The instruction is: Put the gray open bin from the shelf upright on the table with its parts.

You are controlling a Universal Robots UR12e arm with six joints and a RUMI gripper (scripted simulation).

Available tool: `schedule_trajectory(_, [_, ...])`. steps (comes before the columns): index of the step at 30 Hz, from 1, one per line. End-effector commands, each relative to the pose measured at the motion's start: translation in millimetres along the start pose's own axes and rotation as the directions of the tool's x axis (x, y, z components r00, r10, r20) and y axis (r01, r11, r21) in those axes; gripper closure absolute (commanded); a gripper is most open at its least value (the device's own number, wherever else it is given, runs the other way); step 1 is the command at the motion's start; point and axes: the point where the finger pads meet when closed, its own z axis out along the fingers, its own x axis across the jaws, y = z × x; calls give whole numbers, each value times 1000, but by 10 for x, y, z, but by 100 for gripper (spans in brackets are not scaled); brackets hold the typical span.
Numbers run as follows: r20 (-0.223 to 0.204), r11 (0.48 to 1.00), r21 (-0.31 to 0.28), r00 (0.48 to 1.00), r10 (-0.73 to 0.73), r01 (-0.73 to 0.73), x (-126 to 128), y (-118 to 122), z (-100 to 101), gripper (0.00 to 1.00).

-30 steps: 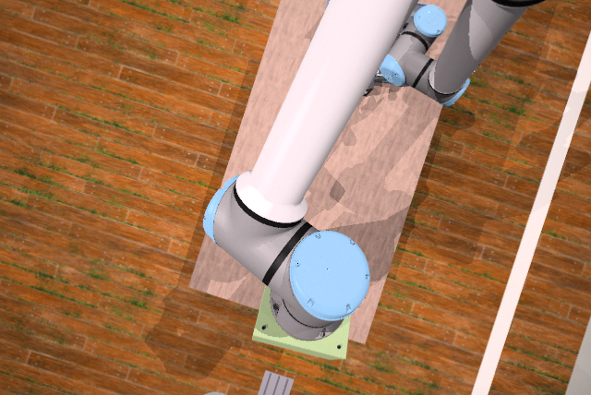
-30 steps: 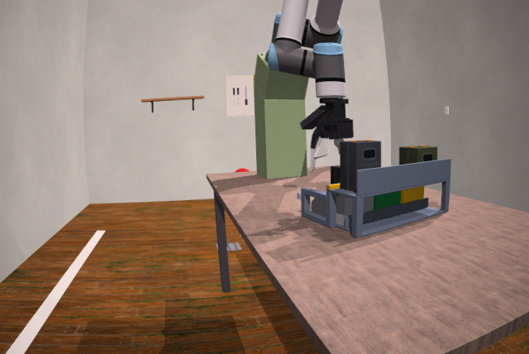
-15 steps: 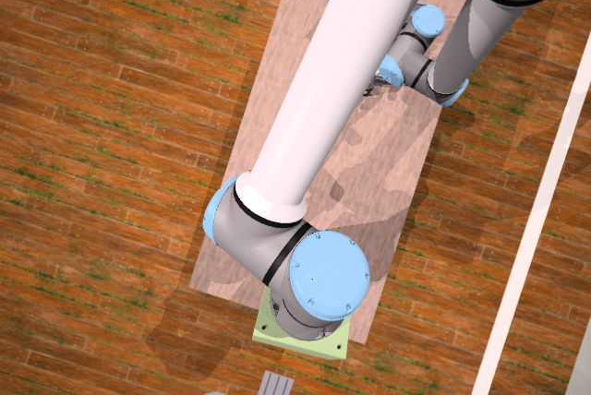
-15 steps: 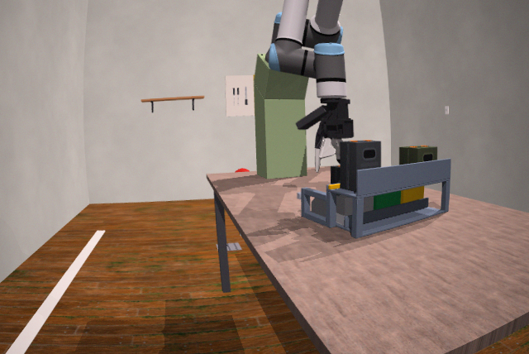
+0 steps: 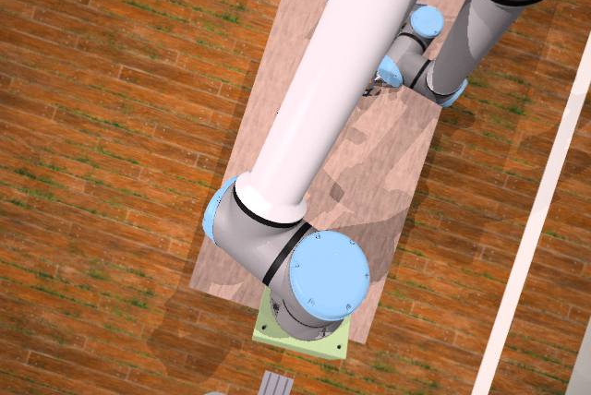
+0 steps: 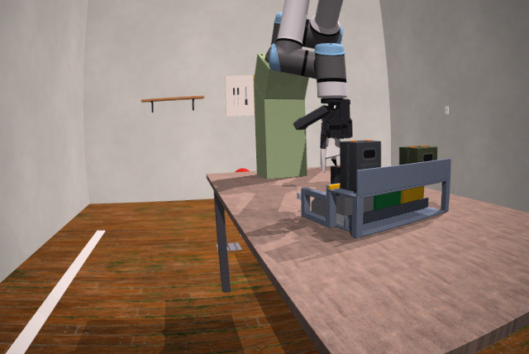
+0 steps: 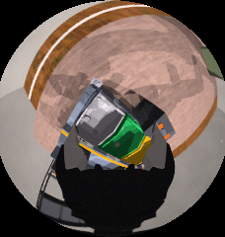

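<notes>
A blue-gray shelf rack (image 6: 378, 196) stands on the wooden table (image 6: 384, 255). On its lower level the gray open bin (image 6: 346, 207) sits at the left end, beside a green bin (image 6: 386, 200) and a yellow bin (image 6: 412, 193). In the wrist view the gray bin (image 7: 99, 118) lies straight below me, with gray parts inside, next to the green bin (image 7: 123, 138). My gripper (image 6: 326, 160) hangs open and empty above the rack's left end; its fingers frame the gray and green bins from above. In the overhead view the arm hides the rack and most of the gripper (image 5: 377, 85).
A black bin (image 6: 360, 160) with orange parts stands on the rack's top, close to my fingers on their right. An olive bin (image 6: 417, 154) is further back. The robot's green pedestal (image 6: 279, 127) stands at the table's far end, with a red object (image 6: 242, 169) beside it.
</notes>
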Motion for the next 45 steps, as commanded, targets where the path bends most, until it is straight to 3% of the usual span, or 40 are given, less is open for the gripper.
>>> schedule_trajectory(1, [0, 1000, -1, 1000, -13, 13, -6, 3, -6, 0])
schedule_trajectory(3, [0, 1000, -1, 1000, -13, 13, -6, 3, -6, 0])
schedule_trajectory(8, [1, 964, -1, 964, -265, 265, -6, 3, -6, 0])
schedule_trajectory(20, [1, 964, -1, 964, -265, 265, -6, 3, -6, 0])
schedule_trajectory(25, [1, 866, -1, 866, -499, 499, -6, 3, -6, 0])
schedule_trajectory(37, [1, 866, -1, 866, -499, 499, -6, 3, -6, 0])
schedule_trajectory(42, [1, 713, -1, 713, -701, 701, -6, 3, -6, 0])
schedule_trajectory(45, [1, 713, -1, 713, -701, 701, -6, 3, -6, 0])
